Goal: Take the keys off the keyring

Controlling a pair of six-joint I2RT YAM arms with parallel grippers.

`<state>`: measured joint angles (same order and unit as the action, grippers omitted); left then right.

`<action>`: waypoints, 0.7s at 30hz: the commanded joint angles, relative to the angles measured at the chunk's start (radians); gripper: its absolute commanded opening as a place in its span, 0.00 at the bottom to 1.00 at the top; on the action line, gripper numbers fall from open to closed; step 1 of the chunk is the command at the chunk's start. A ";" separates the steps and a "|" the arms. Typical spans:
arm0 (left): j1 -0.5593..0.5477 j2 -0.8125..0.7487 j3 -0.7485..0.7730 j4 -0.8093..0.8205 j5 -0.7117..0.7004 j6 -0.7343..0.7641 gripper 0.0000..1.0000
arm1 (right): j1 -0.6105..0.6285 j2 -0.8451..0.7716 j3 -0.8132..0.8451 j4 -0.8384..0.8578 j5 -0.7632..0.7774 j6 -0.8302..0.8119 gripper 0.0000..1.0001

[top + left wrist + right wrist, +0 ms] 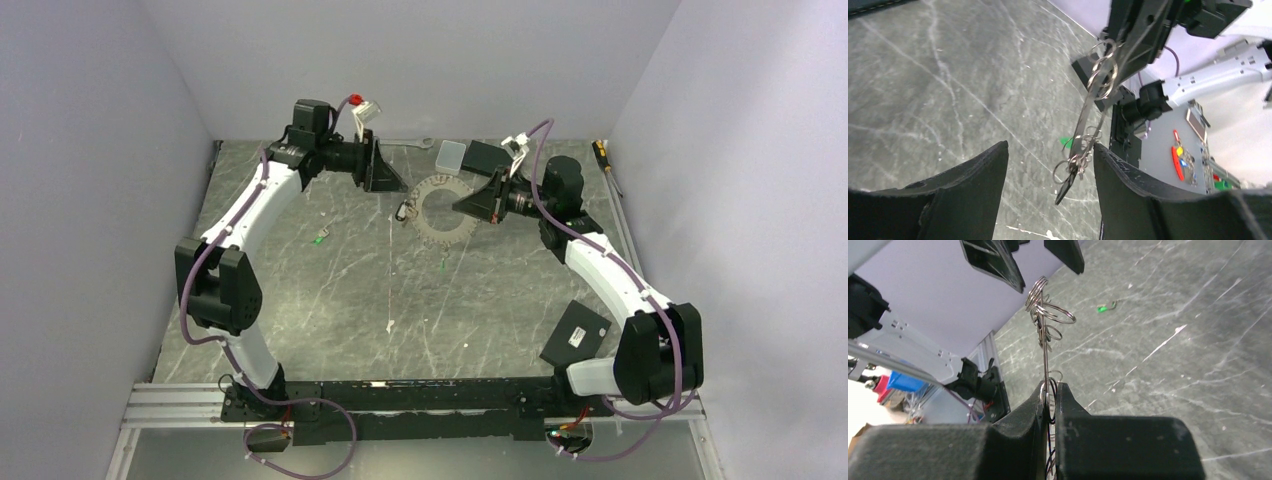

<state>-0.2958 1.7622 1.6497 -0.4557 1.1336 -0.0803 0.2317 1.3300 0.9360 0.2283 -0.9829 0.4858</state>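
A black key (1066, 186) and a green key hang on the keyring (1102, 70), the black one at the low end of its tangle of rings. The keyring is in the air over the far half of the table (300, 300), about midway between the left and right edges.

Your right gripper (1049, 392) is clamped on one end of it. Your left gripper (1050, 146) has its fingers apart, one on either side of the dangling end.

Close the left gripper on the black key's head, not on a loose ring. Hold the right clamp firm so the keyring stays still, then work the key round its ring without yanking.

A green key (320, 237) lies on the table toward the left edge. A green speck (441, 263) nearer the middle is the one still on the keyring.

You cannot make out which ring carries the black key, because the loops overlap. You cannot pick that key out in the right wrist view, and the pads hide the gripped stretch. From above, the keyring shows plainly as a large flat ring.
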 commanded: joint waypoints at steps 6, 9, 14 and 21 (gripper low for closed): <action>0.068 -0.089 -0.105 0.115 -0.046 -0.083 0.72 | -0.002 0.019 0.123 0.034 0.090 0.051 0.00; 0.070 -0.099 -0.123 0.102 -0.030 -0.056 0.72 | -0.002 0.023 0.134 0.027 0.096 0.046 0.00; 0.070 -0.122 -0.173 0.127 0.004 -0.039 0.69 | -0.002 0.023 0.144 -0.005 0.139 0.039 0.00; 0.069 -0.160 -0.284 0.164 -0.066 -0.026 0.68 | -0.002 0.034 0.160 -0.058 0.269 0.069 0.00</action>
<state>-0.2249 1.6512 1.4052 -0.3435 1.0939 -0.1276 0.2317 1.3609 1.0340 0.1699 -0.8074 0.5201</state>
